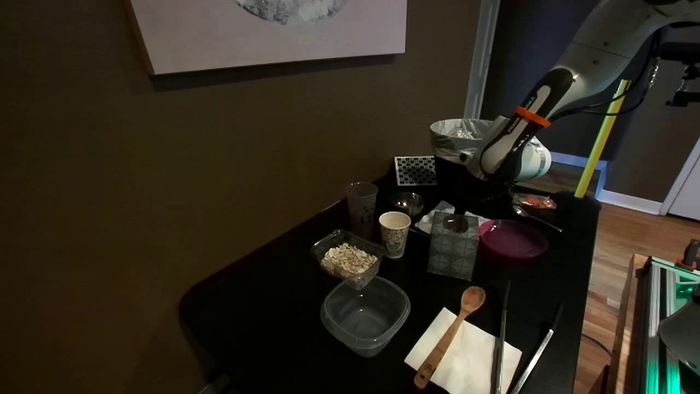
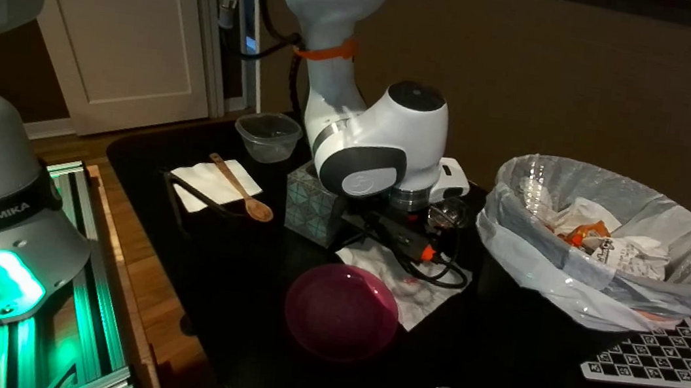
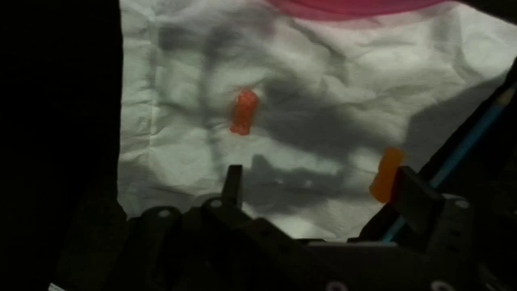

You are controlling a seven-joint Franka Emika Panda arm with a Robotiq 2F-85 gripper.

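Tool point(image 3: 319, 173) gapes wide, holding nothing, orange gummy point(image 3: 385, 173) partly behind one finger point(image 3: 418, 200), red gummy point(image 3: 244, 112) beyond the other.

One brown wooden spoon point(image 1: 448, 340) lies near one clear squarish plastic tub point(image 1: 365, 317); one white patterned paper cup point(image 1: 394, 238) stands upright.

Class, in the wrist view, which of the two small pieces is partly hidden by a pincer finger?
The orange piece, its right edge behind the finger; the redder piece shows whole, on the napkin.
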